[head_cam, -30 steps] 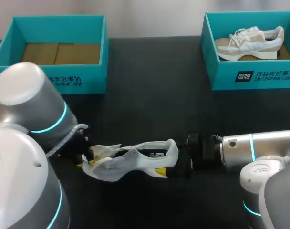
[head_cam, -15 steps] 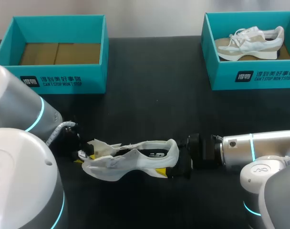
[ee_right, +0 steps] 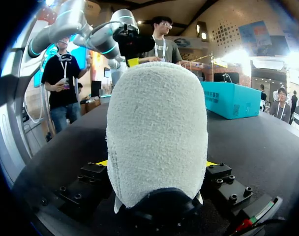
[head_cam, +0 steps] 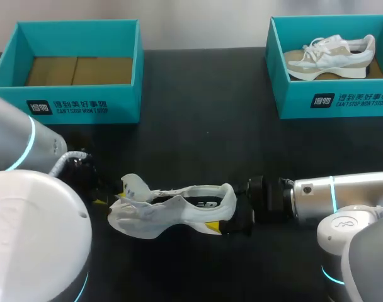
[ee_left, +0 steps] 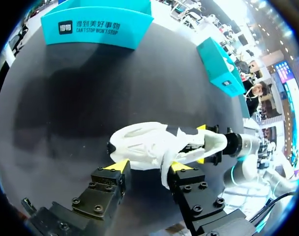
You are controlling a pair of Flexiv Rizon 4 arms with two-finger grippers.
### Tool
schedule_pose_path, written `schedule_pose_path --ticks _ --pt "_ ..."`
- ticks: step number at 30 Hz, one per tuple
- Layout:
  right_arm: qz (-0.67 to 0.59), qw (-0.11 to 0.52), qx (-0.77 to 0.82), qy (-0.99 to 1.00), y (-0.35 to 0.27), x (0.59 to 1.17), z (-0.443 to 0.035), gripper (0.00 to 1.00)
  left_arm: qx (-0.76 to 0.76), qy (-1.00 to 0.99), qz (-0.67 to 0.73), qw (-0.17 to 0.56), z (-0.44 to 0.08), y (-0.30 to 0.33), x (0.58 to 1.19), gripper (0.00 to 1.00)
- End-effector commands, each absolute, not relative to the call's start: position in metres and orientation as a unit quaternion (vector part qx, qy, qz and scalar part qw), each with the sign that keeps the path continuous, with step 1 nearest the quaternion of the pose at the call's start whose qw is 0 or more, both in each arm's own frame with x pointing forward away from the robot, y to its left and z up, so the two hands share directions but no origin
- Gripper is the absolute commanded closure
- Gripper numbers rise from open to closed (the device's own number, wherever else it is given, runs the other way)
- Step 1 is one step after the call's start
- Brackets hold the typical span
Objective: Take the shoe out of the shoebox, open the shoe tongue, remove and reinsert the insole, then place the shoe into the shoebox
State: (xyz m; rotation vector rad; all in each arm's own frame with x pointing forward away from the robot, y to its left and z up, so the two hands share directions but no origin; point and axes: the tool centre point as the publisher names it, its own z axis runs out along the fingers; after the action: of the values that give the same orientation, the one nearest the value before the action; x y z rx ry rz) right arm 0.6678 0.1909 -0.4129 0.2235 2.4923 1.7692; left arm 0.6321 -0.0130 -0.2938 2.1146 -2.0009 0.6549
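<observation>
A white shoe point(head_cam: 172, 211) stands on its sole on the black table, toe toward my left arm. My right gripper point(head_cam: 226, 217) is shut on its heel; in the right wrist view the fuzzy heel point(ee_right: 157, 132) fills the gap between the fingers of the right gripper point(ee_right: 156, 163), yellow tips touching both sides. My left gripper point(head_cam: 98, 198) sits just off the toe end. In the left wrist view the left gripper point(ee_left: 150, 167) stands open, with the shoe's toe point(ee_left: 144, 145) ahead of the fingers. The loose tongue point(head_cam: 133, 185) sticks up. The empty teal shoebox point(head_cam: 75, 104) is at the back left.
A second teal shoebox point(head_cam: 333, 100) at the back right holds another beige-and-white shoe point(head_cam: 330, 55). Bare black tabletop lies between the two boxes and ahead of the held shoe.
My left gripper has opened and moved up, away from the shoe's toe end. The freed tongue now stands up. The right arm and the heel have stayed put.
</observation>
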Motion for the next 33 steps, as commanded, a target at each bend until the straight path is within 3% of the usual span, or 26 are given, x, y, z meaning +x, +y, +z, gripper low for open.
schedule_pose_path --ticks 1,19,20,23,33 --pt "0.574 0.038 0.073 0.815 0.191 0.668 -0.412 1.00 0.700 -0.680 0.208 0.073 -0.259 -0.011 0.632 0.52" --pt "0.574 0.038 0.073 0.815 0.191 0.668 -0.412 1.00 0.599 -0.770 0.210 0.071 -0.193 -0.075 0.674 0.54" --pt "0.574 0.038 0.073 0.815 0.191 0.668 -0.412 1.00 0.593 -0.774 0.210 0.070 -0.190 -0.079 0.677 0.60" --pt "0.574 0.038 0.073 0.815 0.191 0.668 -0.412 1.00 0.569 -0.792 0.211 0.071 -0.181 -0.092 0.683 1.00" --pt "0.574 0.038 0.073 0.815 0.191 0.668 -0.412 1.00 0.450 -0.867 0.197 0.084 -0.170 -0.134 0.693 1.00"
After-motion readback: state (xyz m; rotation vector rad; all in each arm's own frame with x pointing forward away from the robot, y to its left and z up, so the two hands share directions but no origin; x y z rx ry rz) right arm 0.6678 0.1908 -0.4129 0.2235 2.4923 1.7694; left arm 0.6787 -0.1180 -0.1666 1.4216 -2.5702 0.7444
